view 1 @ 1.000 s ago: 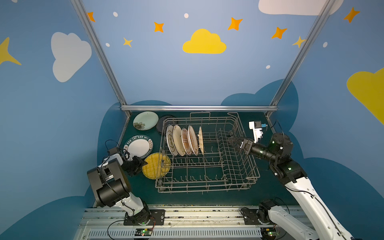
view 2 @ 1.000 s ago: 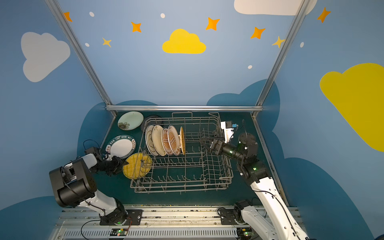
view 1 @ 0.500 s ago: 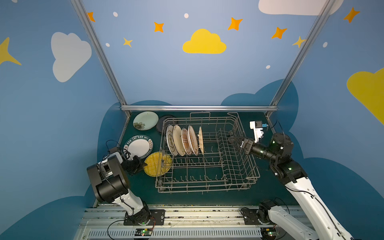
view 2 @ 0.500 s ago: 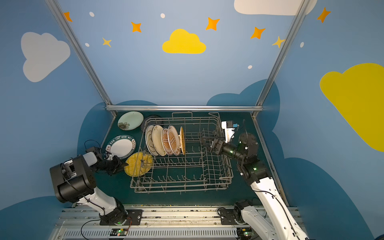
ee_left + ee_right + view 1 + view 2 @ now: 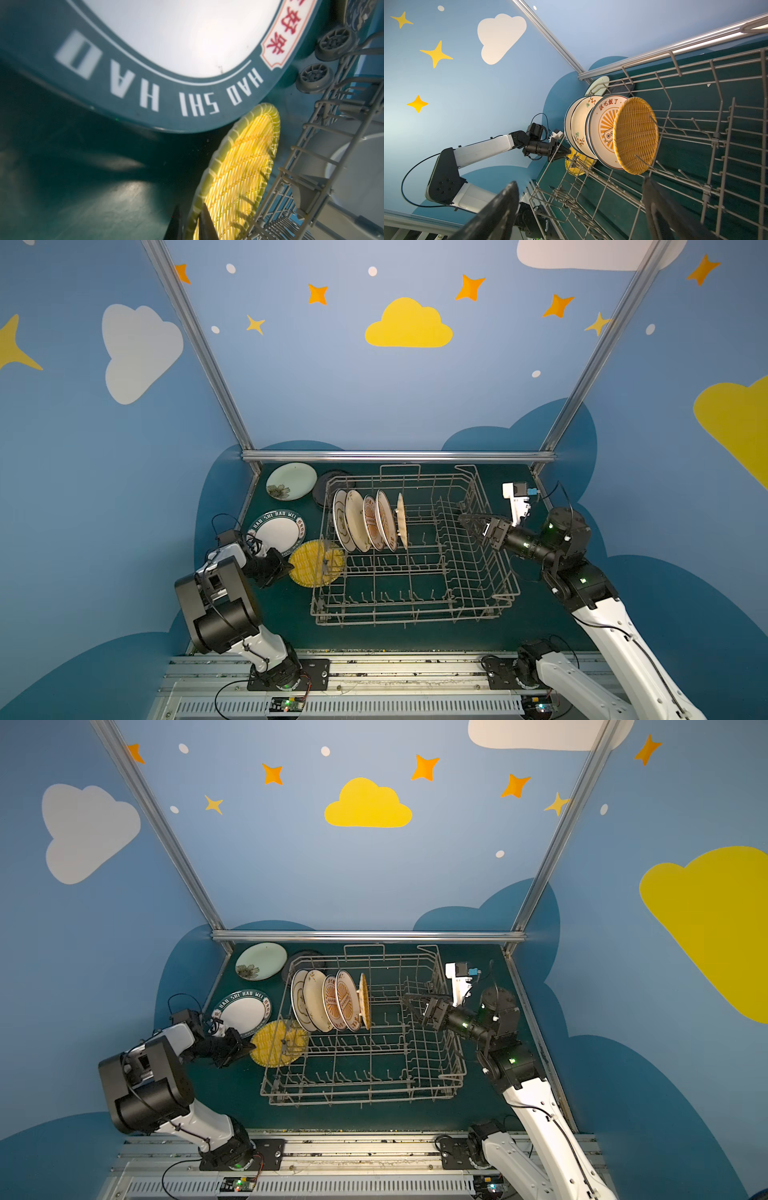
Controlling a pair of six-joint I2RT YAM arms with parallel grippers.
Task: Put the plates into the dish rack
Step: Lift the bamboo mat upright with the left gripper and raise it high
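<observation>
Left jaws grip the yellow woven plate (image 5: 239,166) beside the dish rack (image 5: 494,572); right jaws wide open, empty, over its edge. Adjacent lettered plate (image 5: 277,533) reads "HAO SHI HAO WEI".

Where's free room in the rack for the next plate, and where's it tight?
Free: dish rack tines right of the standing plates, up to the right end effector; also its near rows. Tight: left of the rack, where the left end effector grips the yellow plate beside the lettered plate.
</observation>
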